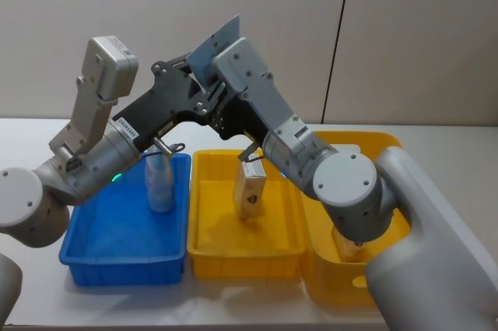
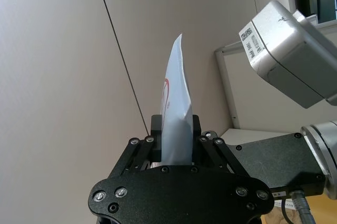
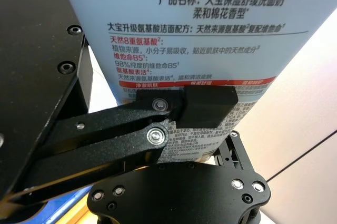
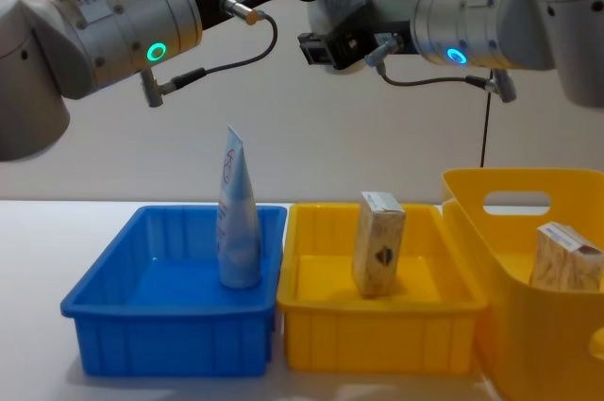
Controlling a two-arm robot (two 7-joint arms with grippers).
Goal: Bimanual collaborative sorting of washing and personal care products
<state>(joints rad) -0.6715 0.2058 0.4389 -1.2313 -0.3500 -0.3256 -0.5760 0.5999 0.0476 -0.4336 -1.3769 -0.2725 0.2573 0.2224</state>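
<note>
1. High above the bins, 1 pale-blue squeeze tube (image 2: 176,103) is held in the air between the 2 arms, its flat crimped end pointing up and its printed face turned towards the right wrist.
2. Its lower part is still between the jaws of the left gripper (image 2: 176,139), which are now opening to let the tube go.
3. The same tube is met from the other side by the right gripper (image 3: 200,108), just below the left one. Whether it is closed on the tube or only stands around it cannot be told.
4. A handover between the arms is judged to be the step in hand, since the tube is shared at 1 spot, well clear of every container.
5. Below, a 2nd squeeze tube (image 4: 236,222) is stood cap-down in the blue bin (image 4: 170,316), leaning against the wall nearest the yellow bin (image 4: 377,335).
6. 1 beige carton (image 4: 377,242) is stood slightly tilted in that yellow bin, and another carton (image 4: 563,259) is seen inside the yellow basket (image 4: 491,231) on the right.
7. Tubes are thus gathered in blue and cartons in yellow, but the yellow basket is judged the likely goal of the raised tube.
8. The basket is taken to be the goal, lying within the right arm's reach.
</note>
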